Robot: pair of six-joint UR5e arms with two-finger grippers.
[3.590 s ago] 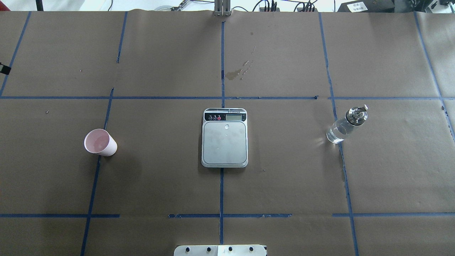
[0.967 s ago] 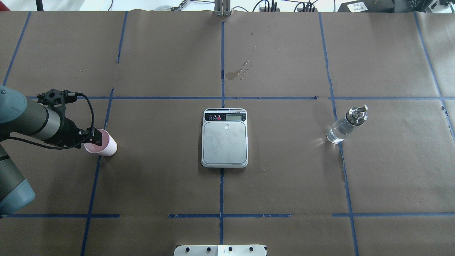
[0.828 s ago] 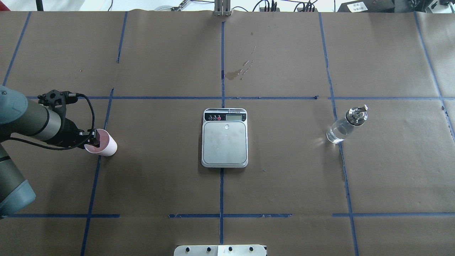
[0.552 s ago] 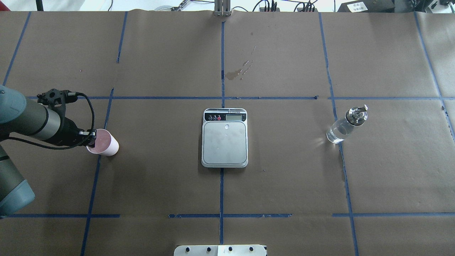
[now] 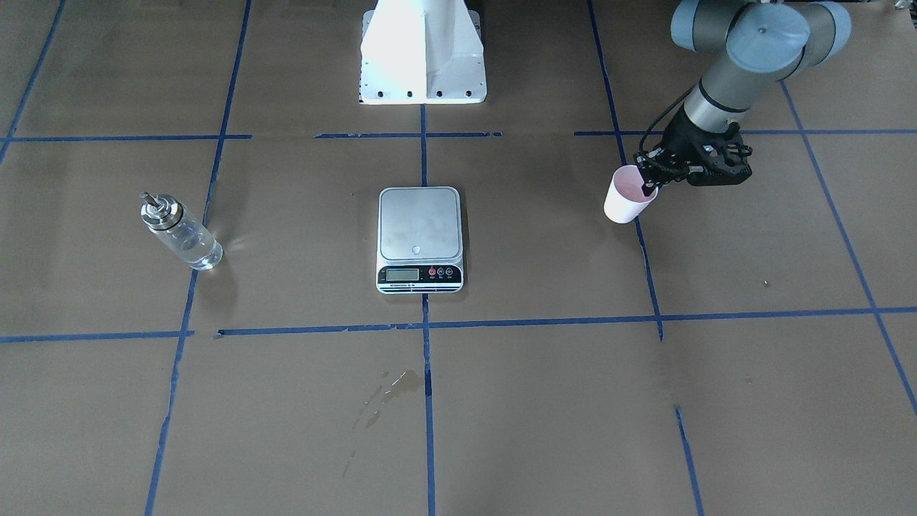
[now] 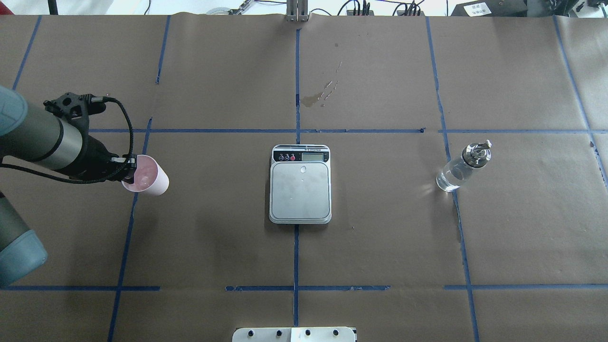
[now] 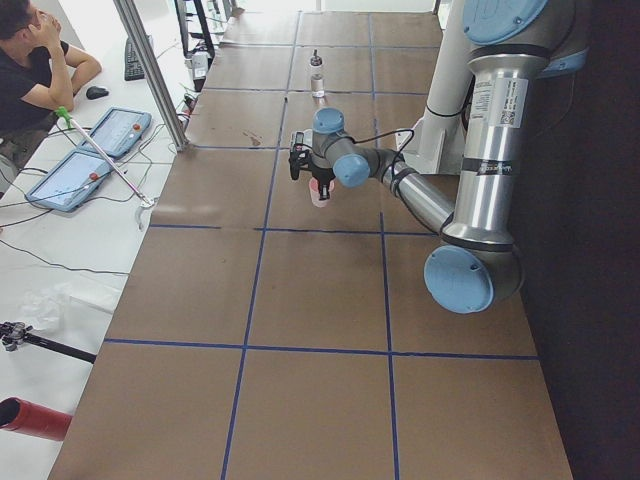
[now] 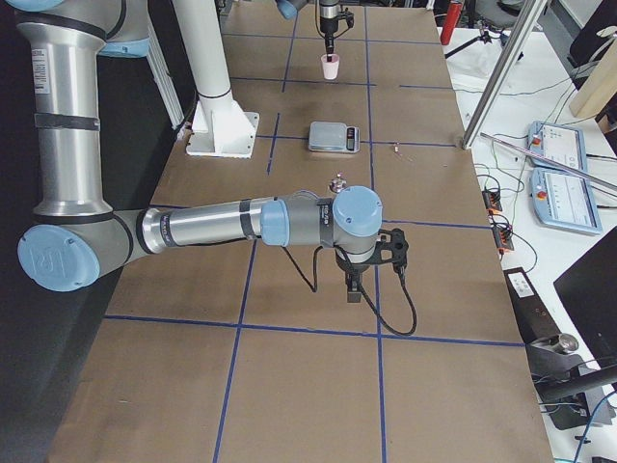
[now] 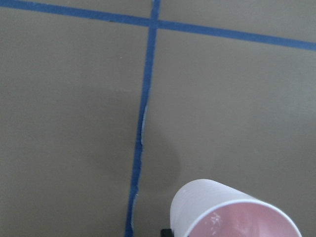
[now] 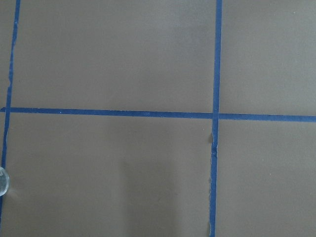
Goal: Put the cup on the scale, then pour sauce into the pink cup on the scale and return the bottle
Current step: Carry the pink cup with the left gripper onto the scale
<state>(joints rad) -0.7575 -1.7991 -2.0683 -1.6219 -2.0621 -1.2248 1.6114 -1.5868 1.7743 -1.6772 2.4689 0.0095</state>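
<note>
The pink cup hangs a little above the table at the left, tilted, its shadow under it in the left wrist view. My left gripper is shut on the cup's rim, one finger inside and one outside. The cup fills the bottom of the left wrist view. The scale lies at the table's centre with a bare platform. The bottle of clear sauce stands upright at the right. My right gripper hovers near the bottle, seen only from the side, so I cannot tell its state.
Blue tape lines grid the brown paper cover. A dried spill stain lies beyond the scale. The robot's white base stands at my edge. A person sits at a side desk with tablets.
The left arm came in, closed on the cup's rim, and has raised the cup and carried it slightly toward the scale. Scale and bottle have not moved.
</note>
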